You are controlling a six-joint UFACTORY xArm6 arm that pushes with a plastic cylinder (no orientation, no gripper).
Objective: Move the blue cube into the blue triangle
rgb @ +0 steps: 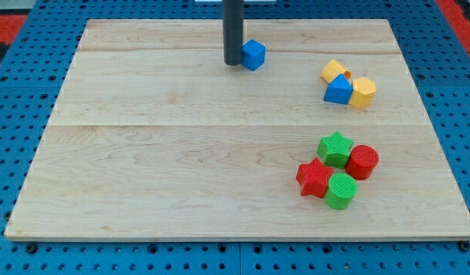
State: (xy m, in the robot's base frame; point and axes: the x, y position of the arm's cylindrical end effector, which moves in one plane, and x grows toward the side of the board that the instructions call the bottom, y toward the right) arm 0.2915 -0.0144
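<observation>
The tip (232,63) rests against the blue cube (253,54) on its left side, far on the board, holding nothing, apparently placed to shove it rightward toward the blue triangle (338,91) wedged between two yellow blocks (362,92).

Bright, even light falls from above across the wooden board (181,153). Shadows under the blocks are small and soft. Everything looks sharp, without glare.

One camera looks down at a slant from beyond the view's bottom edge of the wooden board (143,168). It takes in the whole board from fairly near.
</observation>
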